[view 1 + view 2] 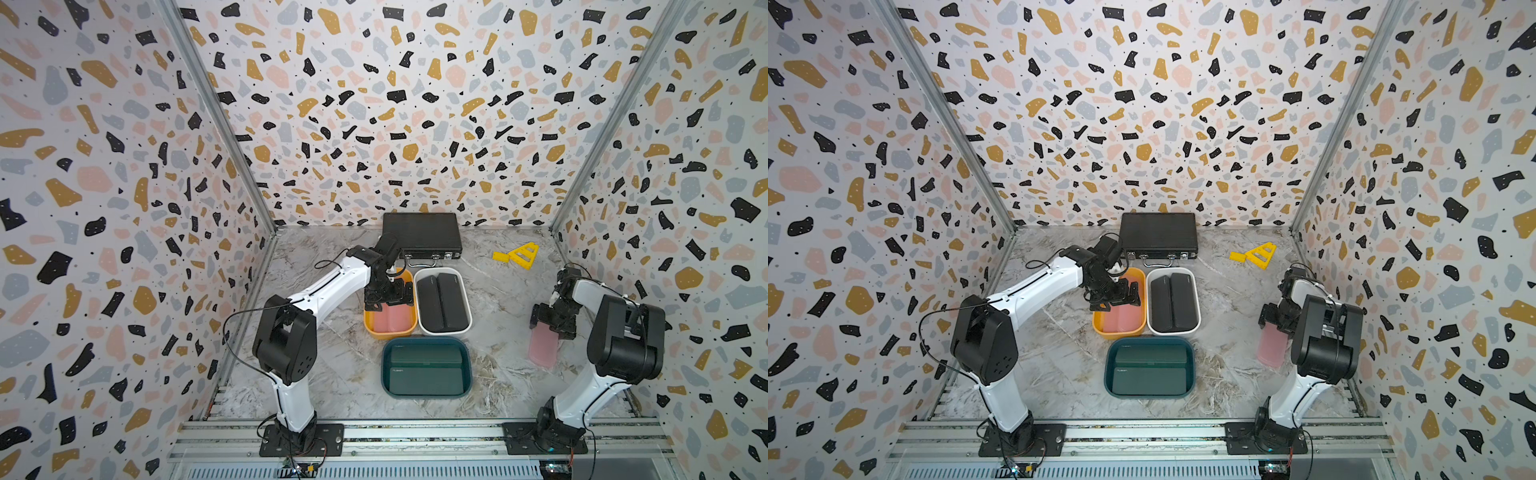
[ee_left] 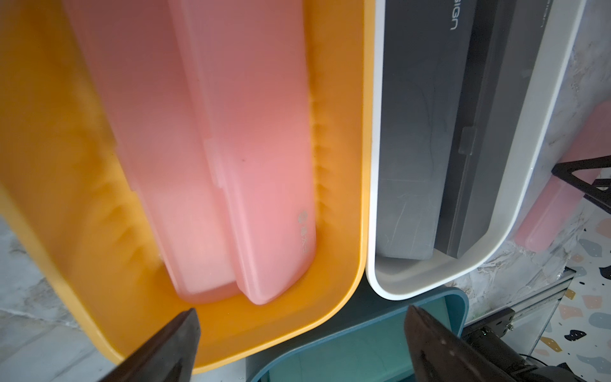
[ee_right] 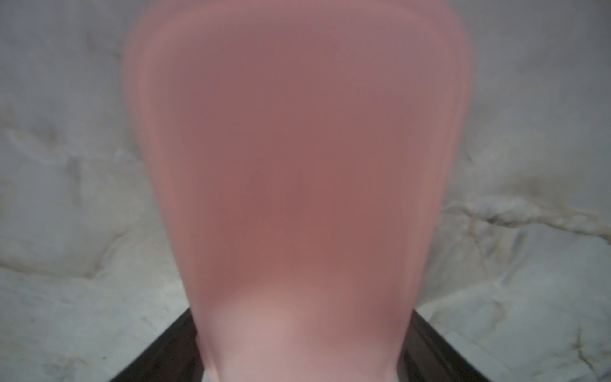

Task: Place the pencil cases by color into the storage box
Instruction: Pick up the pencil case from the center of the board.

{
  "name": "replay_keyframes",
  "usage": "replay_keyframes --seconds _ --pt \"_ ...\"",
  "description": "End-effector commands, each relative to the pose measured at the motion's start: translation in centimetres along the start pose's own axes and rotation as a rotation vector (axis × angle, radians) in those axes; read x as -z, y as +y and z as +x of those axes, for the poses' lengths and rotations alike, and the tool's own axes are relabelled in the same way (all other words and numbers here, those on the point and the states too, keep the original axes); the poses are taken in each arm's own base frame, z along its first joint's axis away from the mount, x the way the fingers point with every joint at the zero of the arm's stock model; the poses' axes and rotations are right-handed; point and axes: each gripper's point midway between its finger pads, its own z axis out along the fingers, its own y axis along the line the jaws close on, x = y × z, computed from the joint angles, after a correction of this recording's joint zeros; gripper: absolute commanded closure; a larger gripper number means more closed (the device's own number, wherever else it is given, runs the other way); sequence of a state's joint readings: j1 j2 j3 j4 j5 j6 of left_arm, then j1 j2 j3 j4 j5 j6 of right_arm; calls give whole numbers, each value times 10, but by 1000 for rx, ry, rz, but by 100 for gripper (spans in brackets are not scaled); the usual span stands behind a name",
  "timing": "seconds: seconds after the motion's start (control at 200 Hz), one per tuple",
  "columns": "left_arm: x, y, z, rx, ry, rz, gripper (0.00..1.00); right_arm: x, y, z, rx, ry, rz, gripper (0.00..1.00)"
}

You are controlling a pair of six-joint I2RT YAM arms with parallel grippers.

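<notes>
Nearest, the teal tub point(image 1: 385, 365) holds two dark green pencil cases point(image 1: 426, 370), the white tub point(image 1: 444, 332) two black cases point(image 1: 441, 302), the orange tub point(image 1: 390, 332) two pink cases point(image 1: 392, 318) under the wide-open left pincer point(image 1: 390, 301); the right pincer point(image 1: 550, 328) grips the last pink case point(image 1: 543, 347) on the desk point(image 1: 498, 374), right.

Place: a lab-style robot test cell.
Walls: terrazzo-print panels point(image 1: 374, 104) close three sides, joined by aluminium corner posts point(image 1: 216, 116).
Surface: a marble-print tabletop point(image 1: 332, 374).
Mounting: left arm point(image 1: 328, 286) and right arm point(image 1: 582, 386) are bolted to metal rails point(image 1: 415, 432) along the near edge.
</notes>
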State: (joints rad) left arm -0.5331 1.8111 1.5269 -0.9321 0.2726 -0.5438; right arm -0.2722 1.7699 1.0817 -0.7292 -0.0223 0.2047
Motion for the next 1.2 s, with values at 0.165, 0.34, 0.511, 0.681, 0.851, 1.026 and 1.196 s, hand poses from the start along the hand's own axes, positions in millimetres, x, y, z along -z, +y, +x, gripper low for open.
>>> replay_keyframes --seconds 0.165,0.34,0.511,0.681,0.851,1.026,1.196 --pt "25 -2 -3 -70 -84 11 0 0 6 19 5 60 -22 29" --pt "39 1 -4 -98 -144 2 0 26 14 10 14 1 -69 30" --pt "51 7 -3 -104 -192 -6 0 59 29 1 38 -67 -117 32" --pt "60 21 -2 -86 -236 -6 0 93 61 -1 127 -120 -148 32" --pt "68 42 -3 -20 -265 30 0 124 96 2 222 -170 -163 32" --pt "76 66 -2 51 -288 27 0 146 131 10 299 -209 -178 32" --pt "88 82 -1 106 -337 28 0 159 171 25 374 -232 -190 33"
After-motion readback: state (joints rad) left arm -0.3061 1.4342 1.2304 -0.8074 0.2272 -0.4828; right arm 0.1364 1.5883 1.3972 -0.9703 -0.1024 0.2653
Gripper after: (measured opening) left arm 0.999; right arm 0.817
